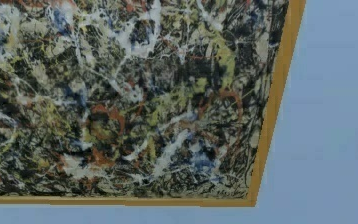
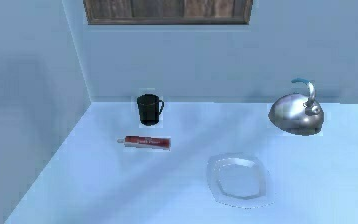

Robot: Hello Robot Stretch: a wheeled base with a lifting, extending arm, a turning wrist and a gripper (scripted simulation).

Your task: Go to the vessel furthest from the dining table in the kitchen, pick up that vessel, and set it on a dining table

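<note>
Two likely vessels are sitting on the pale bench point(image 2: 87, 190): a dark mug point(image 2: 149, 108) up and left of the white plate point(image 2: 236, 180), beyond a red tube point(image 2: 148, 142) lying crosswise, and a metal kettle point(image 2: 296, 113) up and right of that plate. I cannot tell the hand's state, nor which vessel is lying nearer it.

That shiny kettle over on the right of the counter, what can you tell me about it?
The kettle is a squat, rounded pot of shiny silver metal, with a curved blue-green handle arching over its top. It stands upright on the pale blue counter, toward the arm side view's right, close to the back wall. Only the counter touches it; the white plate lies apart, nearer and to its left. I cannot make out a lid or spout clearly.
</note>
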